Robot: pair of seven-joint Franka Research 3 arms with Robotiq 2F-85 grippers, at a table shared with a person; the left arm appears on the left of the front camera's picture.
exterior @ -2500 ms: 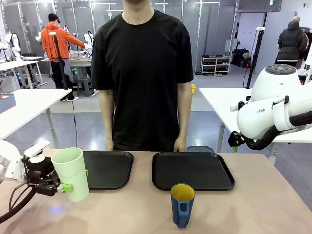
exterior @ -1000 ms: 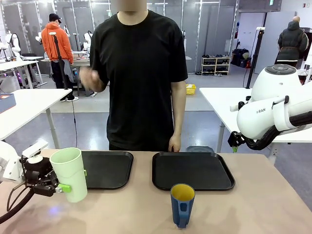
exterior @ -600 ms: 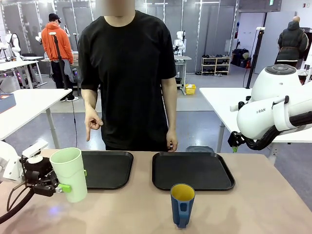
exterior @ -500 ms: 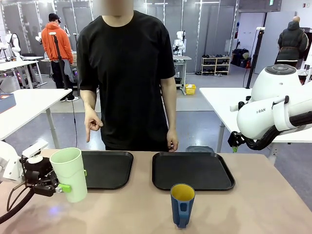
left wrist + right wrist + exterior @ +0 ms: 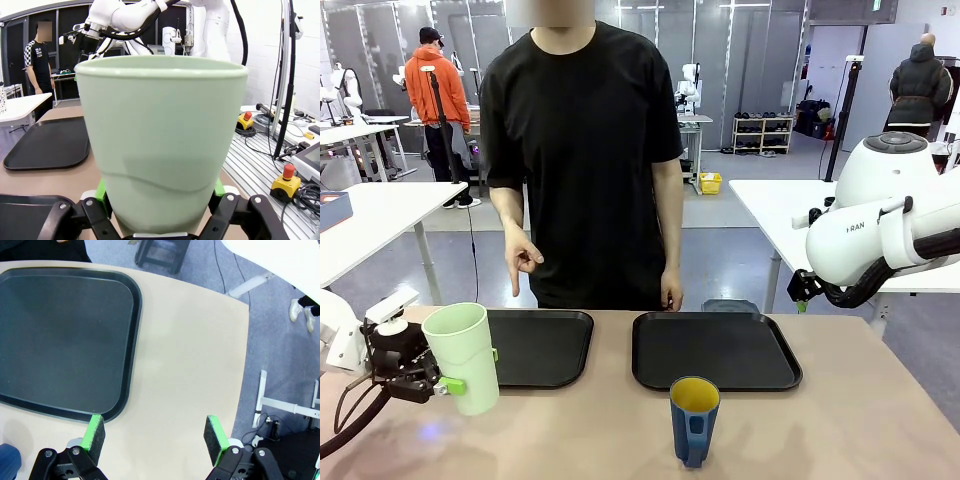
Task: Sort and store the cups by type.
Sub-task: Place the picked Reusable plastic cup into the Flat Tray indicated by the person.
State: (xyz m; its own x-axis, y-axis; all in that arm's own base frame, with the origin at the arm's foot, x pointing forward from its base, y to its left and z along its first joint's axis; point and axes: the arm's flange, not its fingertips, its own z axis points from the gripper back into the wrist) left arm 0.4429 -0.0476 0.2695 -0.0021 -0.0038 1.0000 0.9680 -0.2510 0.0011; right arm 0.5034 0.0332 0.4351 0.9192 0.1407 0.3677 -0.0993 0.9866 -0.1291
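The pale mint-green tumbler (image 5: pixel 463 352) is held upright above the table, in front of the left black tray's left end. My left gripper (image 5: pixel 468 374) is shut on its lower part, with a green pad on either side of the tumbler (image 5: pixel 160 145) in the left wrist view, where the gripper (image 5: pixel 160 200) sits at the bottom. The dark blue mug (image 5: pixel 695 420) with a yellow inside stands free at the front centre, handle toward the camera. My right gripper (image 5: pixel 155 437) is open with nothing between its fingers, high over the bare table to the right of the right tray.
A person in black stands at the far side, one hand (image 5: pixel 523 262) pointing a finger down above the left tray. The right black tray (image 5: pixel 715 350) lies in the middle of the table. The bulky right arm (image 5: pixel 880 230) hangs over the table's right end.
The tumbler stayed upright in the left gripper. The person shifted left, raised a hand, then lowered it with a finger pointing down over the left tray.
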